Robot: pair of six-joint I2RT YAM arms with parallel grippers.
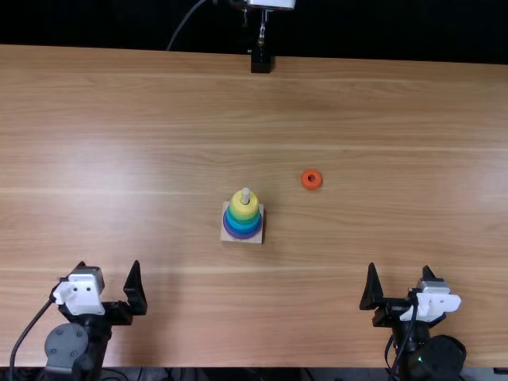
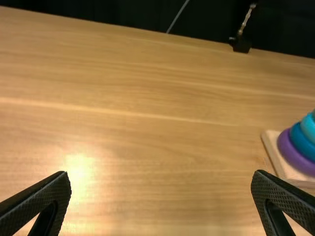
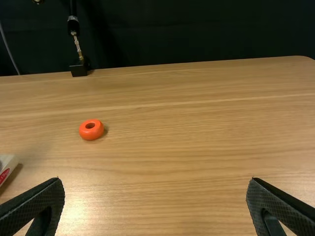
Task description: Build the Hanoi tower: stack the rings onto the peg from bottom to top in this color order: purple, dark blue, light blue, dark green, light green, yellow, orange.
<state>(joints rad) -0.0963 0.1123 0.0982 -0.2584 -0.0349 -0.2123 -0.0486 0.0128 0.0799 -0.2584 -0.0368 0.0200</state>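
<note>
On grained wood (image 1: 381,143), an orange ring (image 1: 305,181) sits near a conical stack (image 1: 244,217), left claw (image 1: 109,263) and right claw (image 1: 399,266) open.

Orange ring (image 3: 83,132) flat on tbl (image 3: 172,162) nr wooden base's corner (image 3: 9,160), R hand (image 1: 399,268) w/ fingers apart.

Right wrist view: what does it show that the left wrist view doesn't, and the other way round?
Right wrist view: the orange ring, loose; the right gripper, open.
Left wrist view: the purple ring, dark blue ring and light blue ring; the left gripper, open.
Both: part of the wooden base, the table, the black block at its far edge.
</note>
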